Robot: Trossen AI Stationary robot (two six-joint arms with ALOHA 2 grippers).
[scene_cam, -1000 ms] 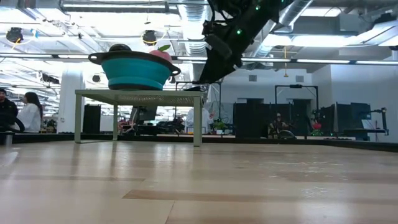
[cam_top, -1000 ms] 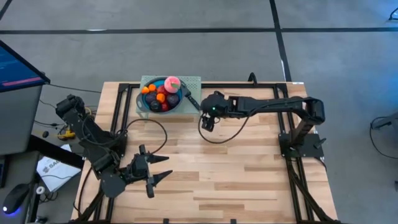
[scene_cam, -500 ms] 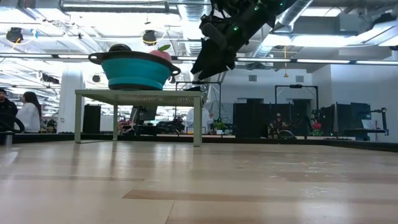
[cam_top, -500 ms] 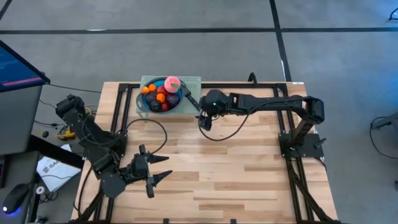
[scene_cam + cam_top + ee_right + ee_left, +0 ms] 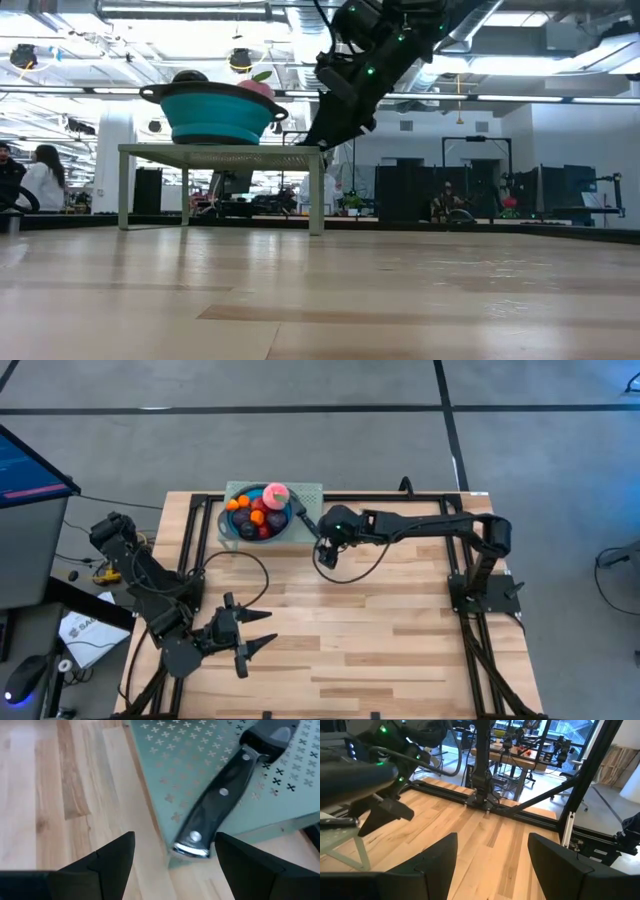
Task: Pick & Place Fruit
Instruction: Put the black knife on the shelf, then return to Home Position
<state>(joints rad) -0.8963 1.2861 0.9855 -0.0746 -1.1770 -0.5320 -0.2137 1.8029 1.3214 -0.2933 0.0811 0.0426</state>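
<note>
The fruit point(image 5: 260, 512), red, dark purple, orange and one pink piece, lies in a blue bowl point(image 5: 285, 527). The bowl stands on a green perforated stand point(image 5: 308, 492) at the table's far side. A long black knife point(image 5: 225, 795) lies on the stand beside the bowl. My right gripper point(image 5: 175, 840) hovers open just above the stand's corner, its fingers on either side of the knife handle's free end and clear of it. In the low view it point(image 5: 318, 132) hangs at the stand's right end. My left gripper point(image 5: 255, 637) waits open near the table's front left.
The stand point(image 5: 222, 152) rises on legs above the wooden table point(image 5: 400, 620), with the bowl point(image 5: 212, 110) on top. A black cable point(image 5: 365, 572) loops below my right arm. Black frame rails point(image 5: 185, 540) run along the table's sides. Bare wood lies at the middle and front.
My right gripper has moved toward the table's left edge and a little down, closing on the stand's corner and the knife's handle end, and has tipped further downward. Its fingers have stayed open. The bowl, fruit and knife have kept still.
</note>
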